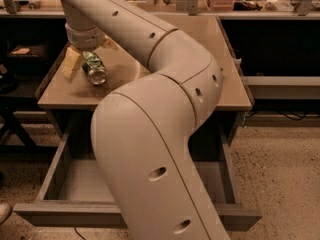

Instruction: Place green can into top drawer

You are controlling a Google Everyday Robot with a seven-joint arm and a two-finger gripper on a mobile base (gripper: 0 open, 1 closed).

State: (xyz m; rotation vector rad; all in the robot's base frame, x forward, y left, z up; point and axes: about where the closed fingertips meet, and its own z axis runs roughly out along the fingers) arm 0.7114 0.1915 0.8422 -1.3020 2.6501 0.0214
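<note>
The green can (94, 69) lies tilted at the left part of the tabletop (220, 84), its silver end toward me. My gripper (89, 51) is right over the can, at the end of the big white arm (165, 99) that reaches in from the front. The wrist hides where the gripper meets the can. The top drawer (60, 215) is pulled out below the table, its grey bottom showing left of the arm.
One of my gripper's fingers is just left of the can. A dark stand (15, 84) is left of the table. A shelf with clutter (250, 1) runs along the back. My arm covers the middle of the drawer.
</note>
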